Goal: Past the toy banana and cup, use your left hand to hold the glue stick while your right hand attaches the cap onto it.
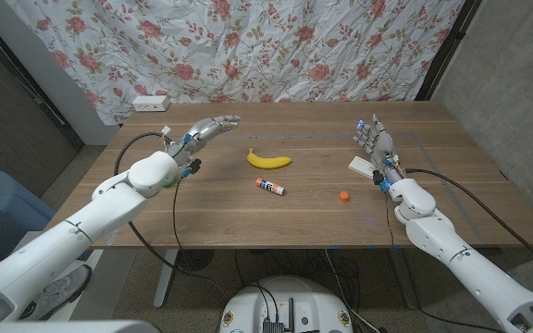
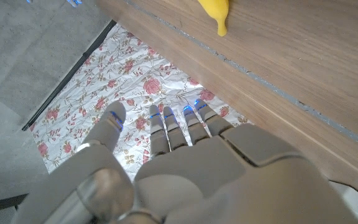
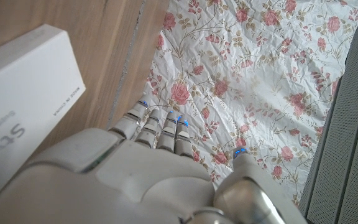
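Roughly mid-table we find the glue stick, lying on its side on the wooden table, uncapped as far as we can judge, with nothing touching it. Its orange cap sits apart from it, toward the robot's right, alone on the wood. Just beyond the glue stick lies the toy banana; we also catch its yellow tip in the left wrist view.

Our left hand hangs raised over the table's far left part, fingers stretched out and slightly apart, holding nothing; the left wrist view shows the same hand from behind with its fingers extended toward the floral cloth. A small green object peeks out beside the left forearm; we cannot tell what it is.

Our right hand stands at the table's right part, fingers up and close together, empty. Just beside it lies a white box, seen close against the wood in the right wrist view, where the right hand shows its palm.

Behind the table hangs a floral curtain, and a white power strip sits at the far left edge.
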Controlling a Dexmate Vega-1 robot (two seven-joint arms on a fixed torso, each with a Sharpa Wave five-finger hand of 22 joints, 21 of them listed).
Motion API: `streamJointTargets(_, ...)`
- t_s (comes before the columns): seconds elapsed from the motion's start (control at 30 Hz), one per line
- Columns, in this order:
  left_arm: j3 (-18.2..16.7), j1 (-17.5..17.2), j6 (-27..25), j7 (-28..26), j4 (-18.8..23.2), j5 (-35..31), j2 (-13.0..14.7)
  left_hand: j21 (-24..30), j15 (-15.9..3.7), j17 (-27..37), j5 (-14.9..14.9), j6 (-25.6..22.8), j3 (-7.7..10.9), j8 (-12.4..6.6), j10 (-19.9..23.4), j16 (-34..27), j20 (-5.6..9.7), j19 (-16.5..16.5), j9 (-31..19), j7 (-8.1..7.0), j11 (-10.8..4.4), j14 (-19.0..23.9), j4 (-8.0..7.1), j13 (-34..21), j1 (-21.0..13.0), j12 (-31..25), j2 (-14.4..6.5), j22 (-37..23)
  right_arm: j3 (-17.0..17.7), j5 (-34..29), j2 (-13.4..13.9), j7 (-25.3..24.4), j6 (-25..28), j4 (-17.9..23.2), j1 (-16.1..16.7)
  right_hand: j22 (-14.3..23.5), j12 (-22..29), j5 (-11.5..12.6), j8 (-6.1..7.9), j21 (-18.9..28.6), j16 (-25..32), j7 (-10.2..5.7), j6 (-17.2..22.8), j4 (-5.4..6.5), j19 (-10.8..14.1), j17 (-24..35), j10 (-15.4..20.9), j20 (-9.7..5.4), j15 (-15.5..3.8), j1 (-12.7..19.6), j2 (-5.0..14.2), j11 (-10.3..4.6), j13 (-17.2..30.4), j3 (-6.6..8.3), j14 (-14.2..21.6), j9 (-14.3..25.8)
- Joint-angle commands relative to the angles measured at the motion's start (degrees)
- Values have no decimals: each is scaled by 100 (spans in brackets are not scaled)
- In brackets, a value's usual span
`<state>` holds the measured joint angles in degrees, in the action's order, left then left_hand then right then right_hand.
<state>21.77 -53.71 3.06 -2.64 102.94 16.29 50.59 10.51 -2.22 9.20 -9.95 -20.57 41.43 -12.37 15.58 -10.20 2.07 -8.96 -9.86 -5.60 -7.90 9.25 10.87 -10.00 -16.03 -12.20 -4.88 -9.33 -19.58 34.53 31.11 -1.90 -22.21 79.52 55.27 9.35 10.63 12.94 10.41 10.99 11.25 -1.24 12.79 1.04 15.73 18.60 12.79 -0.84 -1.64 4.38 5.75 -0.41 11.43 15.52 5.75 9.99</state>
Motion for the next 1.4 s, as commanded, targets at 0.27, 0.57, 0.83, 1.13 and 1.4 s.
streamJointTargets(0.27, 211, 222, -653, 481, 835, -1144, 770, -43, -340, 27, -38, -199, -33, -21, 239, 18, 337, 73, -16, -191, -236, 18, 54, -15, -515, 21, 411, -4, 115, -46, 123, -160, -44, 175, 261, 14, 44, 36, 46, -12, 16, 5, 72, 8, 27, -24, 57, -32, -41, -33, 73, -1, 1, 52, 8, 10)
streamJointTargets(0.57, 321, 430, -811, 943, 1116, -1630, 1057, -49, -420, 30, -50, -390, -98, -60, 429, 21, 368, 246, -17, -277, -349, -49, 41, -13, -868, 36, 744, -8, 172, -66, 199, -241, -27, 320, 402, 14, 42, 43, 45, -17, 10, 3, 81, -5, 31, -63, 56, -46, -26, -15, 79, -8, -12, 79, 8, 9)
streamJointTargets(0.83, 493, 647, -887, 1253, 1326, -2185, 1140, -24, -481, 32, -58, -537, -153, -93, 570, 3, 409, 258, -28, -356, -406, -31, 33, -14, -1208, 59, 1018, -8, 186, -58, 280, -204, 43, 389, 435, 14, 41, 45, 48, -22, -8, -10, 99, -48, 32, -108, 58, -32, 15, 31, 63, -4, -23, 108, -22, 9)
streamJointTargets(1.13, 651, 879, -1073, 1636, 1616, -2873, 1192, -36, -491, 33, -60, -583, -188, -96, 599, 4, 392, 324, -32, -483, -439, -39, 24, -15, -1420, 93, 1156, -9, 230, -17, 327, -200, 73, 444, 497, 14, 43, 43, 46, -26, -12, -14, 103, -77, 31, -143, 63, -24, 14, 56, 45, -9, -30, 126, -29, 9)
streamJointTargets(1.4, 867, 1117, -1145, 2021, 1694, -3462, 1080, -42, -534, 34, -48, -598, -236, -86, 599, 1, 375, 408, -33, -543, -450, -43, 14, -14, -1637, 129, 1280, -10, 248, 27, 244, -213, 8, 369, 484, 14, 31, 40, 10, -33, 0, -10, 13, -97, 21, -180, 36, -14, -25, 68, 37, -5, -38, 145, -4, 9)
